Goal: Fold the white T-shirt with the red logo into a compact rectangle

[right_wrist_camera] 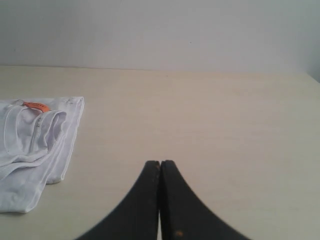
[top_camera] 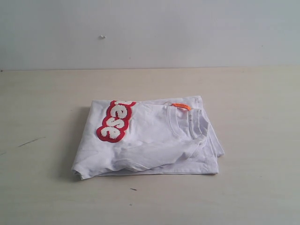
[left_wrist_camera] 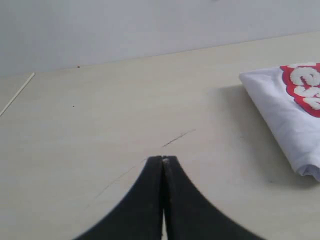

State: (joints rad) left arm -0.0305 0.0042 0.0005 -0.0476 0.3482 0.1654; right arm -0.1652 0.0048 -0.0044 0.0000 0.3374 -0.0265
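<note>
The white T-shirt [top_camera: 150, 140] lies folded into a rough rectangle in the middle of the table. Its red logo [top_camera: 116, 121] runs along the left part of the top layer, partly tucked over the far fold. The ribbed collar [top_camera: 197, 123] and orange neck tag [top_camera: 181, 106] face up on the right. In the left wrist view the shirt's edge [left_wrist_camera: 287, 112] and logo [left_wrist_camera: 305, 87] lie off to one side of my left gripper [left_wrist_camera: 163, 159], which is shut and empty. My right gripper [right_wrist_camera: 160, 163] is shut and empty too, apart from the shirt [right_wrist_camera: 35, 145]. Neither gripper appears in the exterior view.
The pale wooden table [top_camera: 253, 178] spreads round the shirt on all sides, with a thin dark scratch [top_camera: 32, 141] at the left. A plain wall [top_camera: 150, 33] rises behind the table's far edge.
</note>
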